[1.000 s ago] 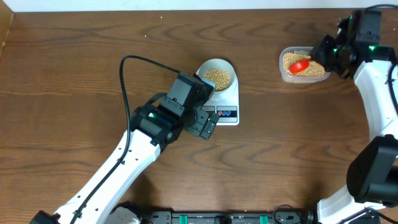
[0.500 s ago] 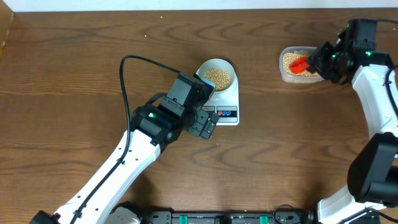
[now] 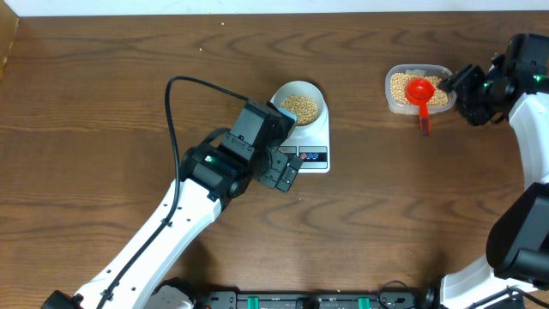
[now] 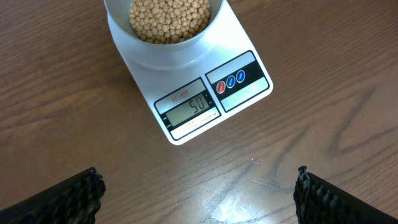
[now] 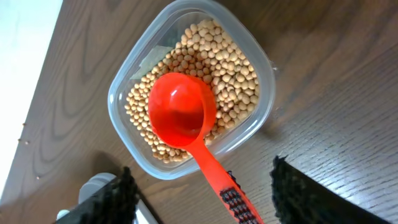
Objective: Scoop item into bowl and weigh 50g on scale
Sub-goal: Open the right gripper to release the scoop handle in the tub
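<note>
The bowl [image 3: 299, 105] [image 4: 163, 50] stands on the white scale [image 3: 315, 144] [image 4: 249, 93], filled with tan beans [image 4: 168, 15]. The display [image 4: 189, 109] reads 50. My left gripper [image 3: 288, 170] [image 4: 199, 196] hovers open just in front of the scale, with bare table between its fingers. More beans [image 5: 233, 68] fill the clear tub [image 3: 393, 101] [image 5: 264, 115] at the far right. A red scoop [image 3: 419, 90] [image 5: 182, 110] lies on them, its handle [image 5: 224, 183] over the tub's rim. My right gripper [image 3: 469, 90] [image 5: 205, 198] is open, its fingers either side of the handle and apart from it.
The left arm and its black cable [image 3: 171, 112] cross the left half of the table. The right arm [image 3: 523, 120] runs along the right edge. The table's far edge lies close behind the tub.
My right gripper has opened, let go of the red scoop and drawn back to the right. The scoop now rests in the tub. The left arm has not moved.
</note>
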You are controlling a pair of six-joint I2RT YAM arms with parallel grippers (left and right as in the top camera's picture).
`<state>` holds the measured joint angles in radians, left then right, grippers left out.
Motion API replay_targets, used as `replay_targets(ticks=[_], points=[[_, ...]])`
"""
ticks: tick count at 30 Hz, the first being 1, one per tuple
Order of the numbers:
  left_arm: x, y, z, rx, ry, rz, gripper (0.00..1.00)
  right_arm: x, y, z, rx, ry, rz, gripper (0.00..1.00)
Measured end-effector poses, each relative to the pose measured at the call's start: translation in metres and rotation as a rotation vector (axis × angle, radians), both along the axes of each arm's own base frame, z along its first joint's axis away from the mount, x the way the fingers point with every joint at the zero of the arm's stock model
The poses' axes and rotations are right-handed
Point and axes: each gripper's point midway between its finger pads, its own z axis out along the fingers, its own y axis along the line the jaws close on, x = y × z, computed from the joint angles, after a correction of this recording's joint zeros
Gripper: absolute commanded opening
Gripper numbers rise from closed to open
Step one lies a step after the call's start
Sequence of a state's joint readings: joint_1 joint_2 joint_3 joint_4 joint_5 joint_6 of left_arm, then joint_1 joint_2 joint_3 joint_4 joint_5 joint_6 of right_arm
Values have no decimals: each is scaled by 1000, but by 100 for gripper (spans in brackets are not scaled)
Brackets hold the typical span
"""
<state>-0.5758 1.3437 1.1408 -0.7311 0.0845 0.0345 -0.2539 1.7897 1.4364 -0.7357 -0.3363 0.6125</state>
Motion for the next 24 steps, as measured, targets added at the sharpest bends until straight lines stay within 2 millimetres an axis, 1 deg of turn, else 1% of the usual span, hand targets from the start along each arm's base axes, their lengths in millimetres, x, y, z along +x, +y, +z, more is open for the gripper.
replay_targets(ticks=[1, 5, 7, 10, 12, 14, 16, 18, 19, 20, 23, 24], points=[[0, 0, 0, 0, 0, 0, 99, 1, 1, 1, -1, -11, 17, 82], [0, 0, 0, 0, 0, 0, 99, 10, 7, 9, -15, -83, 112, 92], [0, 0, 0, 0, 0, 0, 99, 12, 11, 11, -23, -108, 163, 98], [0, 0, 0, 0, 0, 0, 100, 12, 17, 17, -51, -148, 250, 99], [0, 0, 0, 0, 0, 0, 99, 11, 20, 26, -79, -181, 297, 99], [0, 0, 0, 0, 0, 0, 99, 7, 26, 46, -124, -236, 355, 99], [0, 0, 0, 0, 0, 0, 99, -1, 34, 73, -171, -296, 399, 99], [0, 0, 0, 0, 0, 0, 99, -12, 41, 105, -215, -367, 427, 99], [0, 0, 0, 0, 0, 0, 99, -18, 45, 126, -244, -418, 438, 99], [0, 0, 0, 0, 0, 0, 99, -24, 46, 142, -264, -452, 442, 99], [0, 0, 0, 0, 0, 0, 99, -35, 47, 164, -299, -498, 440, 99], [0, 0, 0, 0, 0, 0, 99, -38, 47, 168, -307, -506, 439, 99]])
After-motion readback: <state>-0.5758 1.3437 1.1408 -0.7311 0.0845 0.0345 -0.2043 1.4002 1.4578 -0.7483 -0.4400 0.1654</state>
